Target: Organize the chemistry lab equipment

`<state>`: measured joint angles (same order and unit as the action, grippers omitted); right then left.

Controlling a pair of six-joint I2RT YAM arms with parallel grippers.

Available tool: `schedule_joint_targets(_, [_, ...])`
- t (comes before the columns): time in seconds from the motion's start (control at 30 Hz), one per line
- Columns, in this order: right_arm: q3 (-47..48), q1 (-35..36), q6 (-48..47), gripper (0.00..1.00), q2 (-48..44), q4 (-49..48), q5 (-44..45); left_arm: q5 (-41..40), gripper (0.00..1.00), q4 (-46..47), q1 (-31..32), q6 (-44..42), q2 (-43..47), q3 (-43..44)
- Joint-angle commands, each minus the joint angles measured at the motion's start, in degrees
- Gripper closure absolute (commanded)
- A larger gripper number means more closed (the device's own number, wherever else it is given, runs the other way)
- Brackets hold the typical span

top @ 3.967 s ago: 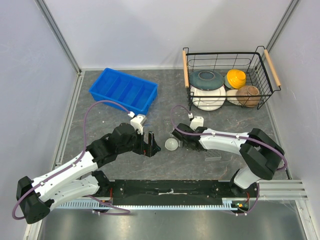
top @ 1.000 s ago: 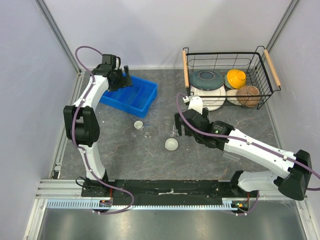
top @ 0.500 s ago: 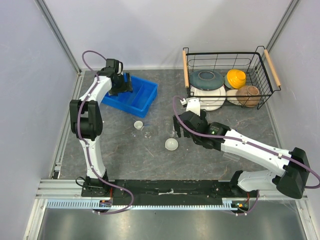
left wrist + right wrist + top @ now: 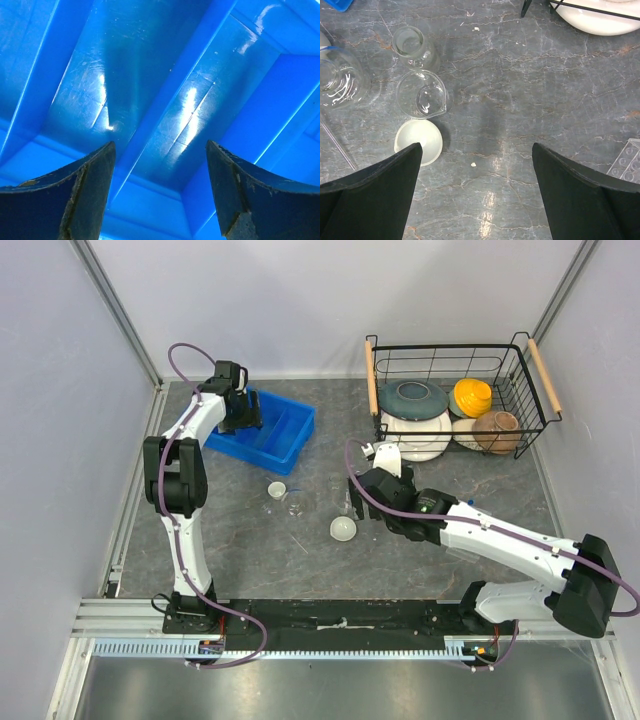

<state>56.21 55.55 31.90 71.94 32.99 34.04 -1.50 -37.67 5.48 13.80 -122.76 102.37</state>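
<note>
My left gripper (image 4: 246, 412) (image 4: 160, 144) hangs open over the blue divided tray (image 4: 285, 430) (image 4: 165, 100), with a tray divider between its fingers. My right gripper (image 4: 352, 504) (image 4: 477, 146) is open above bare table, just right of the white round dish (image 4: 343, 529) (image 4: 418, 145). A clear spouted beaker (image 4: 422, 94) stands right behind the dish, and a smaller clear glass vessel (image 4: 412, 45) stands behind that. A larger beaker (image 4: 294, 504) (image 4: 340, 77) and a tiny white cup (image 4: 277, 489) stand further left. The clear tube rack (image 4: 627, 160) shows at the right edge.
A black wire basket (image 4: 372, 380) with ceramic bowls and plates (image 4: 413, 400) stands at the back right. A thin glass rod (image 4: 298, 541) (image 4: 337, 145) lies left of the dish. Grey walls and metal rails close the table on three sides.
My left gripper has moved away from me to over the blue tray and its jaws have narrowed slightly. The right gripper has risen beside the dish and beaker.
</note>
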Motion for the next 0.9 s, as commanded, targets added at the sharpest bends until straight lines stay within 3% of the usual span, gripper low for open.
schedule_joint_targets(0.0, [-1.18, 0.17, 1.41, 0.02, -2.68, -1.62, 1.03, -1.4, 0.23, 0.41, -0.2, 1.39, 0.15, -1.46])
schedule_joint_targets(0.07, [-1.54, 0.26, 1.76, 0.02, -3.47, -1.62, 0.94, -1.58, 0.33, 0.49, -0.2, 2.1, 0.33, -2.26])
schedule_joint_targets(0.33, [-3.64, 0.17, 3.17, 0.02, -6.37, -1.26, 0.24, -2.19, 0.5, 0.76, 0.41, 4.57, 2.52, -6.39])
schedule_joint_targets(0.5, [-4.79, 0.26, 3.78, 0.02, -8.22, -1.09, 0.06, -2.98, 0.67, 0.84, 1.2, 5.79, 3.76, -8.49])
schedule_joint_targets(0.63, [-5.49, 0.35, 3.96, 0.02, -9.36, -0.83, -0.29, -3.95, 0.73, 0.76, 2.96, 7.02, 4.81, -9.38])
schedule_joint_targets(0.73, [-5.67, 0.44, 4.05, 0.02, -10.24, -0.12, -0.03, -4.13, 0.86, 0.93, 4.1, 8.43, 5.69, -10.43])
schedule_joint_targets(0.77, [-5.84, 0.52, 4.13, 0.02, -10.76, 0.31, -0.03, -4.21, 0.95, 1.19, 4.37, 8.78, 5.95, -10.96])
schedule_joint_targets(0.87, [-6.02, 0.61, 4.22, 0.02, -11.82, 0.75, 0.15, -4.48, 0.98, 1.46, 5.51, 10.1, 7.09, -12.19])
